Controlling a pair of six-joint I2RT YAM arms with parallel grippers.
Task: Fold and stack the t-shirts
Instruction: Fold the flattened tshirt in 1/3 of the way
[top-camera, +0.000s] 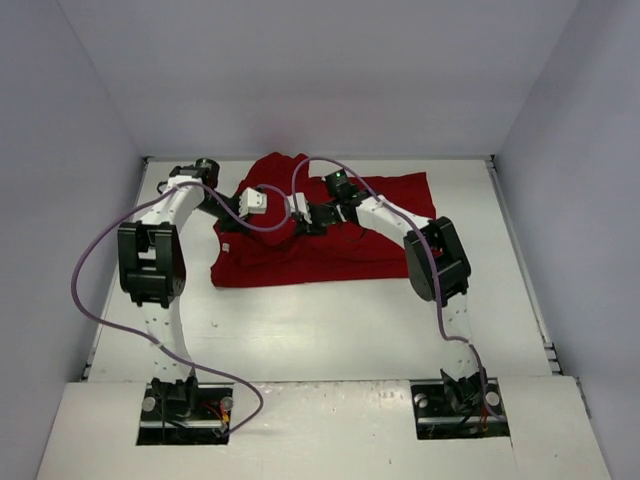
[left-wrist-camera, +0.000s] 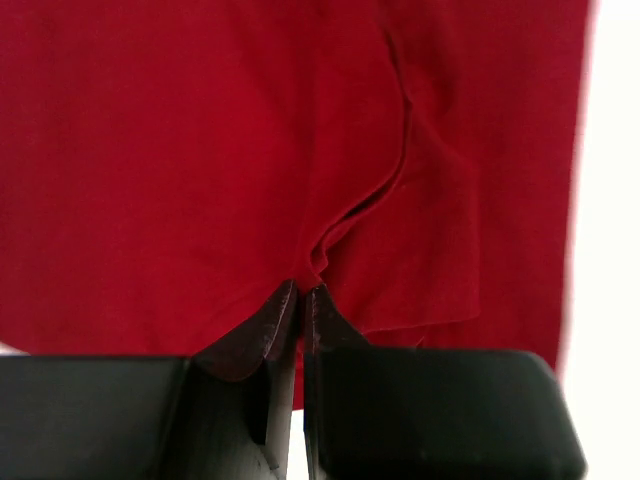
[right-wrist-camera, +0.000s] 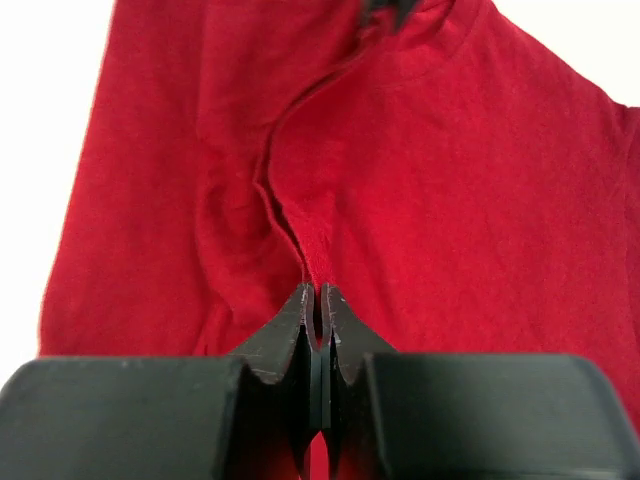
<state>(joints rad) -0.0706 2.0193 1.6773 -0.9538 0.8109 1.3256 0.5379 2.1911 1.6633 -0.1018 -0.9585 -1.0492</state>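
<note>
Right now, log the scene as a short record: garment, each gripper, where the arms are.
garment: one dark red t-shirt, lying wrinkled on the far half of the table
left gripper: shut, pinching a raised fold of the t-shirt
right gripper: shut, pinching a raised fold of the t-shirt
arms: both reach in over the shirt's left part, grippers close together
other shirts: none in view

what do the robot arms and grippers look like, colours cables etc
Both the left arm and right arm have white links joined by bulky black joint housings, on black bases. A lilac cable loops along each. The left gripper and right gripper are black: blocky bodies, two fingers tapering to wedge tips.
</note>
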